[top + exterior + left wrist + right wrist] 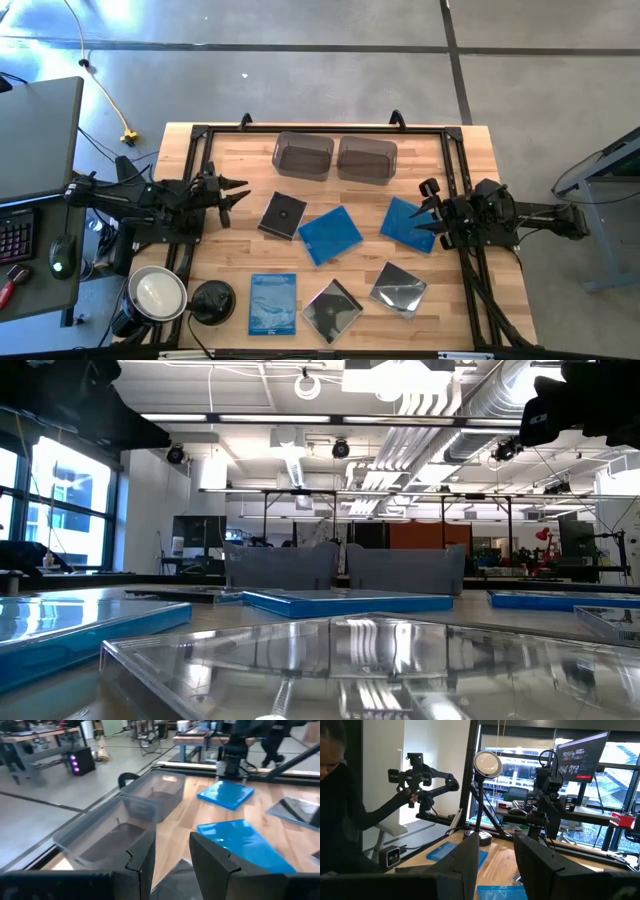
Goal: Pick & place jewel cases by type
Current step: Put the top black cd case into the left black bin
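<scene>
Six jewel cases lie flat on the wooden table. In the high view they are a black one (282, 214), a blue one (330, 234), a second blue one (408, 222), a pale printed blue one (272, 302) and two clear ones showing discs (332, 308) (399, 289). My left gripper (243, 193) (172, 855) is open and hovers left of the black case. My right gripper (428, 210) (497, 855) is open above the right edge of the second blue case. The low view shows both arms raised off the table.
Two smoky tubs (303, 155) (367, 159) stand side by side at the far edge. A round black disc (212, 300) and a white-headed lamp (158, 293) sit at the near left corner. Black frame rails (455, 160) border the table. A person (340, 810) stands beyond the table's near side.
</scene>
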Available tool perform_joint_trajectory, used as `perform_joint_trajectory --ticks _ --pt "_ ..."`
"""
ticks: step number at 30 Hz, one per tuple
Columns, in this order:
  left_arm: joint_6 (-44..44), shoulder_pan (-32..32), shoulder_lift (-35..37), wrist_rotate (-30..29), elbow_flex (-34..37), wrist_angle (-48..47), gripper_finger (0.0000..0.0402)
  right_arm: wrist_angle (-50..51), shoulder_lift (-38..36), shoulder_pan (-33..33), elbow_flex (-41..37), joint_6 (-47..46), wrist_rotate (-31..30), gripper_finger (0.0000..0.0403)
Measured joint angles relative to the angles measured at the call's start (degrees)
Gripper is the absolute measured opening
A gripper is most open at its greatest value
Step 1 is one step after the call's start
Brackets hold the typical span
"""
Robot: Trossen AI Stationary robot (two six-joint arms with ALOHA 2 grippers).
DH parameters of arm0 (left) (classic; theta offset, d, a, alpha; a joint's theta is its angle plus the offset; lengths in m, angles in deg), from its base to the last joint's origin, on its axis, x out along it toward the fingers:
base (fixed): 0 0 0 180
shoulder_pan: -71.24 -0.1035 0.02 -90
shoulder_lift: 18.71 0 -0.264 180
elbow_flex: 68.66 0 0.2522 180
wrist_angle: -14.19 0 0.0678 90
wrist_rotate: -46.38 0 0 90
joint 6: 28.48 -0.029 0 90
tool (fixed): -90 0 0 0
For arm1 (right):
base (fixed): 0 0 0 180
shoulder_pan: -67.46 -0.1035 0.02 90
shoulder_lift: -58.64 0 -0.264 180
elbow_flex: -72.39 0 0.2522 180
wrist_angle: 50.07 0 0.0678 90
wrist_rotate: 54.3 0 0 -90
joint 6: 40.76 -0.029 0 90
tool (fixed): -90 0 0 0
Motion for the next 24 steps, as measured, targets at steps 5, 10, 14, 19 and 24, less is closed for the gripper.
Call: perform_joint_trajectory --ticks 5,10,14,19,24 --pt "3.7 0.0 0.0 0.1 0.0 -0.1 0.0119 0.0 0.0 0.0 0.0 0.0 0.0 0.0119" --pt "6.0 0.0 -0.4 2.5 0.0 -0.5 0.0119 0.0 0.0 0.0 0.0 0.0 0.0 0.0119" --pt "6.0 0.0 -1.6 4.2 0.0 -0.4 0.0119 0.0 0.0 0.0 0.0 0.0 0.0 0.0119" --pt "6.2 0.0 -4.1 4.3 0.0 -0.4 0.0119 0.0 0.0 0.0 0.0 0.0 0.0 0.0119" --pt "6.2 0.0 -6.3 4.1 0.0 -0.2 0.0119 0.0 0.0 0.0 0.0 0.0 0.0 0.0119"
